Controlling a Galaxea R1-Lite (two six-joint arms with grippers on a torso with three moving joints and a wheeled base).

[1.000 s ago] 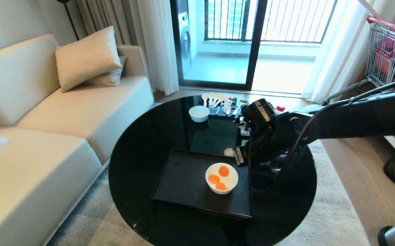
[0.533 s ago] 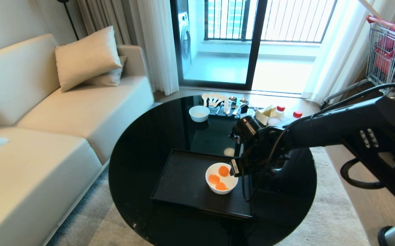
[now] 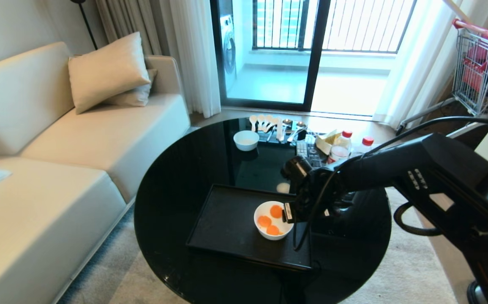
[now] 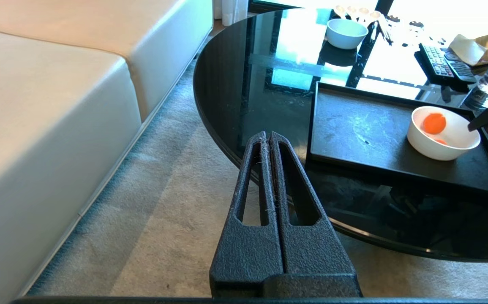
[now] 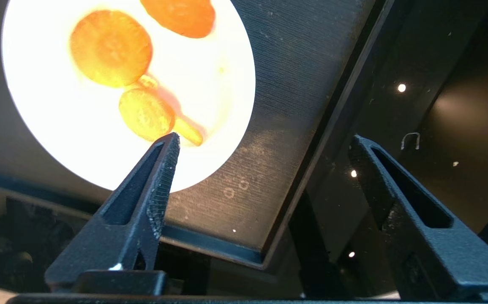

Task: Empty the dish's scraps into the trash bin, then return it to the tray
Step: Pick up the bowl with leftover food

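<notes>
We see round black tabletop (image 3: 176, 177) carrying tray (image 3: 227, 223), second white bowl (image 3: 246, 140), spoons (image 3: 265, 122), remote (image 3: 305, 150), bottles (image 3: 341, 147).

You've got bare tray (image 3: 231, 219) floor left of the bowl (image 3: 273, 220), so approach from that side is free. Right side's tight: right gripper (image 3: 288, 212) hangs at the bowl's right rim w/ fingers spread, tray rim just beyond. Far edge is crowded: second bowl (image 3: 246, 140), spoons (image 3: 265, 121), remote (image 3: 305, 151), bottles (image 3: 340, 148).
</notes>
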